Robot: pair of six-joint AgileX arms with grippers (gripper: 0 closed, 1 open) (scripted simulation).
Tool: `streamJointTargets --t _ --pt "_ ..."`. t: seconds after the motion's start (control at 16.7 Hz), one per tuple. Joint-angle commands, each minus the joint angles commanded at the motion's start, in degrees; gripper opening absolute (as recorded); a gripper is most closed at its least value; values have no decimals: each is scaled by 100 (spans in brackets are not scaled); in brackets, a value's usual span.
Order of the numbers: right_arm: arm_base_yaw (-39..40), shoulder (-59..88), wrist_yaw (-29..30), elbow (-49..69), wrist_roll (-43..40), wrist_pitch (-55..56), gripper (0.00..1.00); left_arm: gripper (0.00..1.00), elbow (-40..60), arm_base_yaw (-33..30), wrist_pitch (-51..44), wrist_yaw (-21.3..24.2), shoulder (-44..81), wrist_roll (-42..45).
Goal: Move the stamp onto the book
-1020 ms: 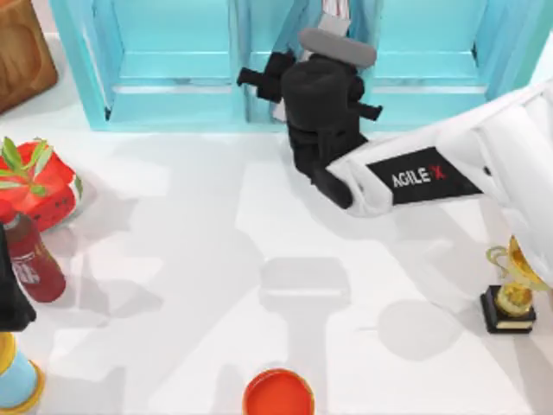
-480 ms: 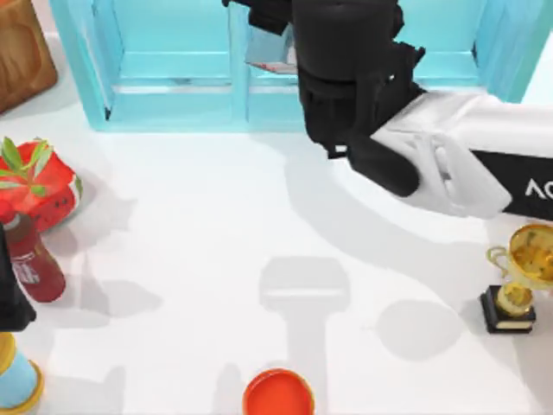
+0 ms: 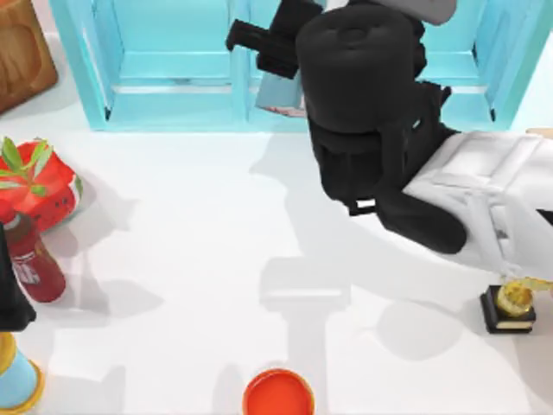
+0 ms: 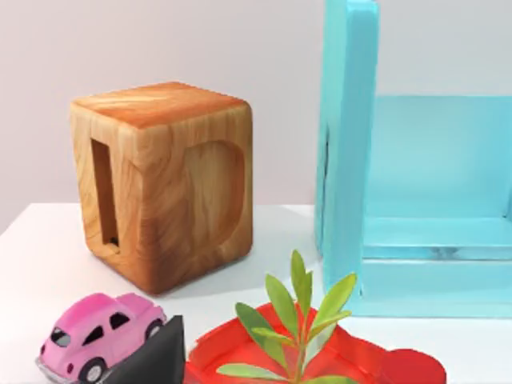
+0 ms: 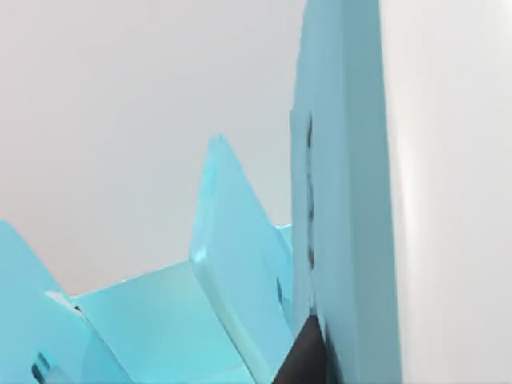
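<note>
The stamp is at the front middle of the table. My right arm reaches from the right over the light blue shelf unit, its gripper near the shelf's middle partition with a grey wedge just below it. In the right wrist view a tall teal slab with a white side stands hard against the gripper's black tip. That slab is the book. My left gripper stays parked at the table's left edge.
A wooden block stands at the back left. Near it are a pink toy car and a red planter with green leaves. A dark red bottle, the orange-red stamp and a gold trophy stand around the table.
My right arm has risen toward the camera and drawn back from the shelf. It now covers the trophy's cup. The grey wedge moved with the gripper. The left arm is still.
</note>
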Motion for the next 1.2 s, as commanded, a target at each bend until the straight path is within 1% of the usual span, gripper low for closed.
streamJointTargets --t 0.18,0.3,0.42,0.54,0.72,1.02,1.2 --pt "-24 46 -18 -12 -64 32 0 100 0 0 0 0 0 0" --pt "-11 81 -54 -96 -368 159 0 100 0 0 0 0 0 0" --pt "0 144 -112 -254 -914 359 0 100 0 0 0 0 0 0" --pt "7 231 -194 -482 -1698 614 0 100 0 0 0 0 0 0" --pt "-1 372 -368 -949 -3314 1067 0 100 0 0 0 0 0 0" --pt "-90 473 -813 -1956 -6738 1876 0 100 0 0 0 0 0 0" --pt "-188 411 -1131 -2582 -8541 2323 0 100 0 0 0 0 0 0"
